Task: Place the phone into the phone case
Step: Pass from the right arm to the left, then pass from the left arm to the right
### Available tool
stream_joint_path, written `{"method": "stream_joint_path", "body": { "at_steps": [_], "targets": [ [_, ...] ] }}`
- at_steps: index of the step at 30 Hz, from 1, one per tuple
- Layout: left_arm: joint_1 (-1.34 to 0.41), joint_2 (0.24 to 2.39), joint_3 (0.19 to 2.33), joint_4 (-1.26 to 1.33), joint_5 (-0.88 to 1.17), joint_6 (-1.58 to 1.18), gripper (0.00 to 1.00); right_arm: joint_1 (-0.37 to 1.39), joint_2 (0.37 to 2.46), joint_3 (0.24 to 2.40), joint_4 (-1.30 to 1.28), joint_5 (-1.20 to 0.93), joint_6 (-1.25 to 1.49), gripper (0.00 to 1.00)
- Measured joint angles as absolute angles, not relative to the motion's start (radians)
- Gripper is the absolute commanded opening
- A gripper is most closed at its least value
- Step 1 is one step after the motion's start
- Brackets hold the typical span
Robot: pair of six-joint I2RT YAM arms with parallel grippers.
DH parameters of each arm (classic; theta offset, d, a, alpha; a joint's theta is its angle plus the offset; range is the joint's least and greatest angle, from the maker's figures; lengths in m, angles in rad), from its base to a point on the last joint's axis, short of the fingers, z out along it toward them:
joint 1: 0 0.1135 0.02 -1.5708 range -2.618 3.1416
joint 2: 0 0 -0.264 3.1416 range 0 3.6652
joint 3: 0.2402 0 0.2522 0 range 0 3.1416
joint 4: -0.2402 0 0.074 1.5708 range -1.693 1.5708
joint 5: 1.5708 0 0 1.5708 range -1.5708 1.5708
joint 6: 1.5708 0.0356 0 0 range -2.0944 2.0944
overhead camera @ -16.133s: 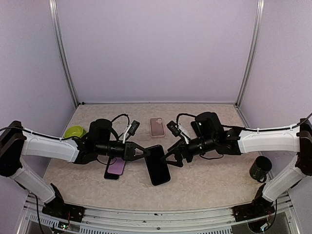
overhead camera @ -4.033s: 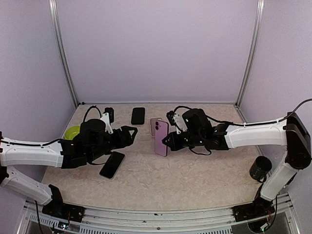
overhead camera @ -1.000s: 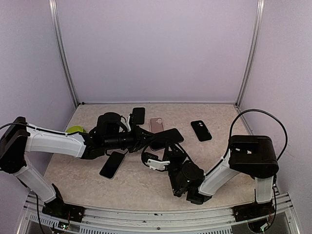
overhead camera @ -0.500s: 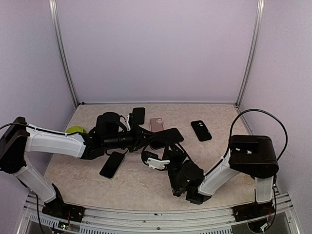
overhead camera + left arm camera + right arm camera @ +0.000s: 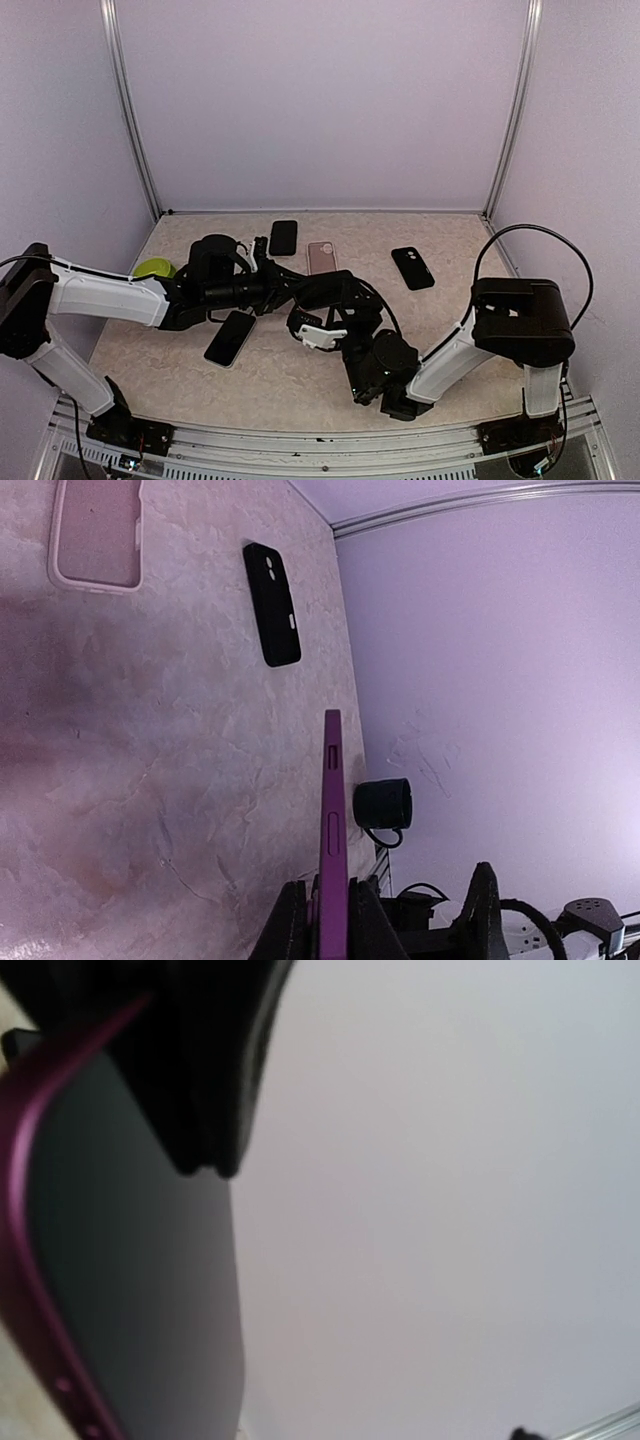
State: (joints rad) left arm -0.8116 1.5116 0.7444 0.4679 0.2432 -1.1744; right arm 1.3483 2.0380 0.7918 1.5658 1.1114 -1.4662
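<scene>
My left gripper [image 5: 292,291] is shut on a dark-screened phone in a purple case [image 5: 325,290] and holds it above the middle of the table. In the left wrist view the phone [image 5: 331,820] stands edge-on between the jaws. My right gripper [image 5: 322,325] sits just below and in front of the phone, its arm folded low. The right wrist view shows the phone's screen and purple edge [image 5: 110,1260] close up, and none of its own fingers. An empty pink case [image 5: 322,258] lies flat behind the phone; it also shows in the left wrist view [image 5: 96,530].
A black phone [image 5: 283,237] lies at the back. A small black case [image 5: 412,267] lies back right. Another phone [image 5: 230,337] lies front left. A green bowl [image 5: 153,268] sits at the left. A black mug [image 5: 383,804] stands near the right edge.
The held phone has tipped down and moved a little left and lower, closer over the right gripper. The left arm has drawn back slightly. The right arm has barely moved.
</scene>
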Motion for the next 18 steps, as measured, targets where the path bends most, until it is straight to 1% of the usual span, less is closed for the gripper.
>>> {"method": "stream_joint_path", "body": {
  "at_steps": [5, 7, 10, 13, 18],
  "targets": [
    [-0.806, 1.506, 0.743, 0.468, 0.247, -1.172, 0.00, 1.348, 2.011, 0.785, 1.558, 1.116, -1.404, 0.95],
    [-0.805, 1.497, 0.743, 0.467, 0.248, -1.167, 0.00, 1.348, 1.968, 0.776, 1.484, 1.114, -1.326, 0.97],
    [-0.798, 1.485, 0.739, 0.469, 0.249, -1.161, 0.00, 1.348, 1.861, 0.773, 1.239, 1.094, -1.114, 0.99],
    [-0.781, 1.478, 0.728, 0.470, 0.227, -1.144, 0.00, 1.350, 1.735, 0.790, 0.947, 1.029, -0.861, 1.00],
    [-0.752, 1.478, 0.697, 0.434, 0.191, -1.116, 0.00, 1.352, 1.609, 0.830, 0.642, 0.907, -0.568, 1.00]
  ]
}}
